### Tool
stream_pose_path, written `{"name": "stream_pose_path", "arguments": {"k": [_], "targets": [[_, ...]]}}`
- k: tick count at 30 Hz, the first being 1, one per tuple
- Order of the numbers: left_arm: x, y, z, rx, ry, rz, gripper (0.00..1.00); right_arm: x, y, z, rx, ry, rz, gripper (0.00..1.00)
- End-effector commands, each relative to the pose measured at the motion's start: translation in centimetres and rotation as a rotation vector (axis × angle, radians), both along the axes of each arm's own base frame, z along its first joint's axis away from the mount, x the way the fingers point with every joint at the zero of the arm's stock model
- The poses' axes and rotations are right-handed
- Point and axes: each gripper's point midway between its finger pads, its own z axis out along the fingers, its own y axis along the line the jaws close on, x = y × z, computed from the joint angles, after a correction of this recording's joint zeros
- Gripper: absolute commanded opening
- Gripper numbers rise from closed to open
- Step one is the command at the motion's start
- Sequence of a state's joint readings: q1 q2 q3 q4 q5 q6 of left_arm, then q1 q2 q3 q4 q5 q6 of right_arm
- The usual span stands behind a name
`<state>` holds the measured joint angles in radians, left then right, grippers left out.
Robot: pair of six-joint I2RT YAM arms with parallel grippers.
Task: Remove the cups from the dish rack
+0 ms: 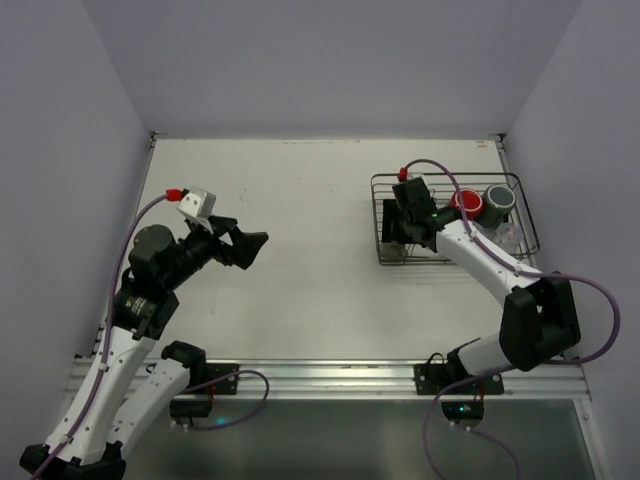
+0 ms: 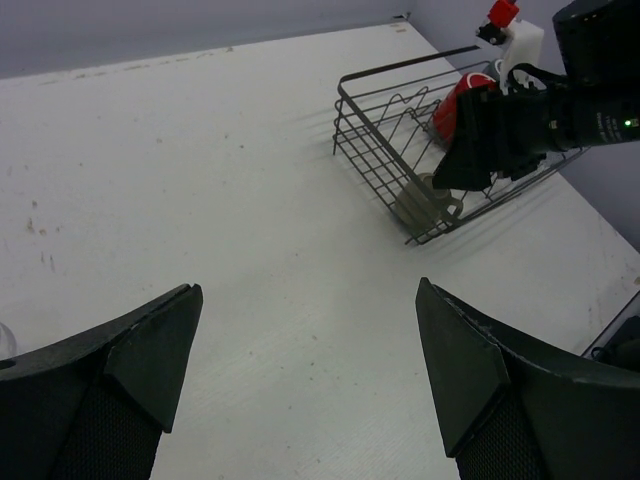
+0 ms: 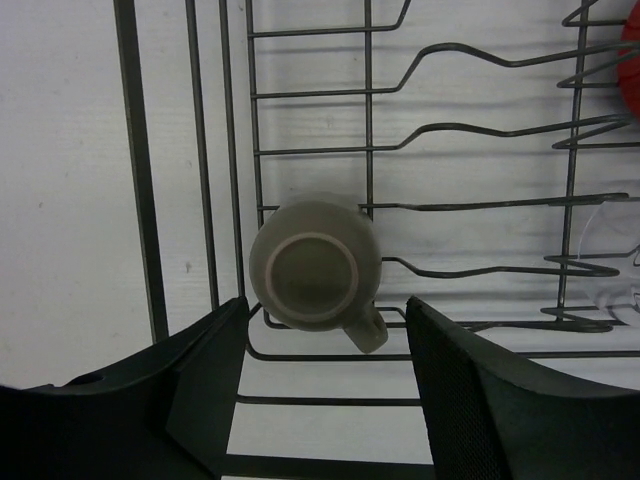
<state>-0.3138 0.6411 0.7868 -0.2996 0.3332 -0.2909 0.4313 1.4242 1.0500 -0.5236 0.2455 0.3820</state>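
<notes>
The black wire dish rack [image 1: 440, 177] stands at the right of the table. In it are a red cup [image 1: 465, 202], a dark grey cup [image 1: 498, 201] and a clear tumbler [image 1: 510, 238]. An olive-tan mug [image 3: 313, 275] sits upside down in the rack's [image 3: 368, 120] near-left corner, handle toward the rack's rim. My right gripper [image 3: 325, 350] is open and hovers just above the mug, one finger on either side; it hides part of the mug in the top view [image 1: 402, 236]. My left gripper [image 1: 248, 250] is open and empty above bare table, far left of the rack [image 2: 380, 150].
The left wrist view shows the mug [image 2: 425, 203], the red cup [image 2: 455, 105] and my right gripper [image 2: 500, 130] over the rack. A clear tumbler's edge [image 2: 4, 340] shows at that view's left border. Walls enclose the table on three sides.
</notes>
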Motion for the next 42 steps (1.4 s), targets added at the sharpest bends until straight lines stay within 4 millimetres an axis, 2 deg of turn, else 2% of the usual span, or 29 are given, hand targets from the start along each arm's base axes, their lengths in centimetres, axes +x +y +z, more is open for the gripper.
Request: {"name": "stream_pose_path", "arguments": {"k": [1, 7, 10, 14, 15, 17, 19, 22, 23, 29, 30, 34, 38, 39, 42], "targets": [[-0.3, -0.7, -0.1, 0.019, -0.033, -0.040, 0.95, 0.4, 0.3, -0.6, -0.016, 0.025, 0.011, 0.67], [-0.3, -0.9, -0.6, 0.027, -0.018, -0.042, 0.95, 1.3, 0.7, -2.9, -0.038, 0.066, 0.011, 0.72], [-0.2, -0.9, -0.8, 0.029, -0.010, -0.040, 0.95, 1.9, 0.6, -3.5, -0.056, 0.069, 0.007, 0.77], [0.0, -1.0, -1.1, 0.034, -0.001, -0.041, 0.95, 2.4, 1.1, -4.0, -0.048, 0.070, 0.030, 0.78], [0.0, -1.0, -1.1, 0.033, 0.003, -0.041, 0.95, 2.6, 1.2, -4.1, -0.046, 0.069, 0.030, 0.78], [0.1, -1.0, -1.3, 0.037, 0.008, -0.038, 0.95, 2.7, 1.2, -4.2, -0.054, 0.073, 0.030, 0.68], [0.2, -1.0, -1.5, 0.038, 0.016, -0.038, 0.95, 2.8, 1.3, -4.1, -0.049, 0.069, 0.032, 0.66], [0.4, -1.0, -1.7, 0.042, 0.025, -0.036, 0.95, 2.5, 1.3, -3.7, -0.042, 0.076, 0.034, 0.77], [0.4, -1.0, -1.7, 0.041, 0.027, -0.036, 0.95, 2.3, 1.4, -3.7, -0.043, 0.083, 0.040, 0.77], [0.3, -0.8, -1.5, 0.038, 0.015, -0.024, 0.95, 1.6, 0.9, -4.0, -0.056, 0.105, 0.032, 0.66], [0.4, -0.7, -1.5, 0.039, 0.015, -0.021, 0.95, 1.6, 0.9, -4.0, -0.055, 0.103, 0.032, 0.58], [0.3, -0.7, -1.4, 0.036, 0.013, -0.021, 0.95, 2.1, 0.7, -2.5, -0.064, 0.067, 0.022, 0.45], [0.3, -0.8, -1.3, 0.030, 0.014, -0.023, 0.95, 2.9, 0.3, 0.8, -0.064, -0.019, 0.003, 0.41], [0.3, -0.8, -1.3, 0.028, 0.019, -0.024, 0.95, 3.2, 0.3, 2.2, -0.051, -0.058, -0.002, 0.40], [0.2, -1.4, -1.2, 0.008, 0.033, -0.051, 0.95, 3.7, 0.3, 4.9, -0.025, -0.139, -0.016, 0.38]]}}
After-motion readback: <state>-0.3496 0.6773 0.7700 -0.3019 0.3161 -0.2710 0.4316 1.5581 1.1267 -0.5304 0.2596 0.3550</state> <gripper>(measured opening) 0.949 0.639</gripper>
